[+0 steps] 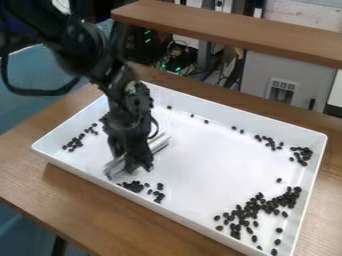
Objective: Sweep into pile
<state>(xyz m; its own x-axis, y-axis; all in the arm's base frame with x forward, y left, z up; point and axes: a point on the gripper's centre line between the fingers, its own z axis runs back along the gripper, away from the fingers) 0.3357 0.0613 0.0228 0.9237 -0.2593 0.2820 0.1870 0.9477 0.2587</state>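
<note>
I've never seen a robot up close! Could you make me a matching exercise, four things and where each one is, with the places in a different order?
Things:
1. White tray
2. Largest group of dark bits
3. End effector
4. Raised wooden board

Places:
A. Over the left part of the tray
B. Beyond the tray, across the top of the view
C. On the brown table
D. Inside the tray, toward the lower right of the view

Right pairs: 1-C, 2-D, 3-A, 4-B
</note>
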